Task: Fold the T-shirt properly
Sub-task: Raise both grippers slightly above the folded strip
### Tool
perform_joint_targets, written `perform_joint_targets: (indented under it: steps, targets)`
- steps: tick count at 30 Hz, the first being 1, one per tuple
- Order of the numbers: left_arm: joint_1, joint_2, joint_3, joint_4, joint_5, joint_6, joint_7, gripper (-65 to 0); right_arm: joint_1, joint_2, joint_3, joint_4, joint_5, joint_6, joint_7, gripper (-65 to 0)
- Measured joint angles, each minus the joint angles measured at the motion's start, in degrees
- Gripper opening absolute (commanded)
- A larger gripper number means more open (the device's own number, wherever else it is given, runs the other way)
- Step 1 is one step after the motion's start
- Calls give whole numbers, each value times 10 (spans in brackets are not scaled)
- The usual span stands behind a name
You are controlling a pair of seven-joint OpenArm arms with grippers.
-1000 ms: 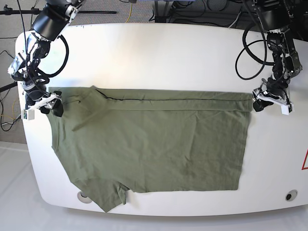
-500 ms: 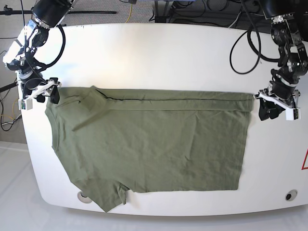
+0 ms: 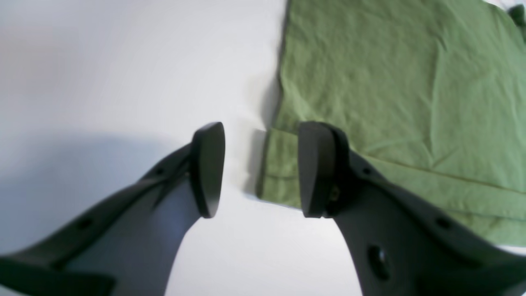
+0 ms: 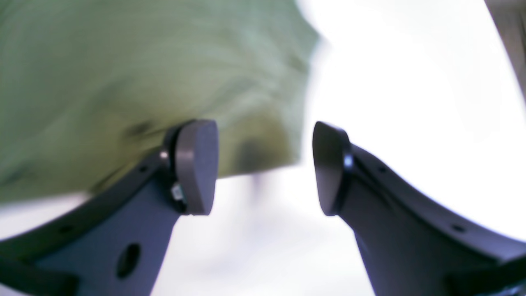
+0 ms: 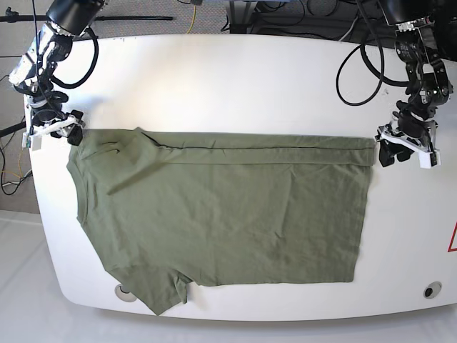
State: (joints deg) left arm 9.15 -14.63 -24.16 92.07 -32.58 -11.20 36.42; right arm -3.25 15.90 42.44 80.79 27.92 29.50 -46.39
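risk: thin fabric; if either end effector clamps only the top layer of the folded strip, the fold peels open and the edge skews.
risk 2: right wrist view is blurred, so corner alignment there is hard to judge; a miss would grab air.
T-shirt [image 5: 221, 214]: flat on the white bench [image 5: 235, 86], far edge folded over, one sleeve off the near rim at 7 o'clock.
left end effector [image 3: 257, 170]: spread, empty; hem corner lies between the pads, toward 1 o'clock.
right end effector [image 4: 265, 168]: spread, empty; shirt corner at 11 o'clock, apparently not pinched.
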Motion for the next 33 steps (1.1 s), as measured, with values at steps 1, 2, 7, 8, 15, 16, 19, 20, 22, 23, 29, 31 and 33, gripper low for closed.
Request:
perform_joint_targets:
  steps: [1,2,7,8,15,16,19,20,22,23,29,31,33]
  targets:
    - [-1,1,0,-4,0,0,1,-382,2,2,0,-12,-1,1,2,-297]
    - [-2,3,0,-15,2,0,3,-383,2,2,0,-23,-3,1,1,-297]
    - [-6,7,0,-53,12,8,9,-386,15,12,-2,-71,-3,27,9,-297]
    - [-5,7,0,-55,11,8,10,-387,19,14,-2,-76,-8,28,8,-296]
    - [-5,7,-1,-52,11,3,0,-389,26,19,-3,-93,-21,50,28,-295]
    - [-7,6,-1,-51,10,0,-1,-389,26,19,-3,-93,-23,50,29,-296]
    - [-10,6,-2,-50,11,0,-1,-389,26,19,-3,-93,-26,51,32,-295]
    - [-11,6,-2,-50,10,1,-1,-390,26,19,-3,-93,-26,52,36,-295]
    - [-10,6,-2,-52,10,0,-1,-387,25,19,-3,-96,-26,52,42,-295]
    - [-10,6,-2,-54,10,0,-1,-385,25,20,-3,-97,-26,52,42,-295]
    - [-7,6,-2,-61,10,1,-1,-385,26,25,-3,-116,-16,52,63,-295]
    - [-6,6,-2,-63,10,1,0,-385,26,26,-3,-119,-15,52,64,-295]
    - [-6,6,-2,-63,11,1,-1,-382,26,27,-3,-120,-10,52,64,-296]
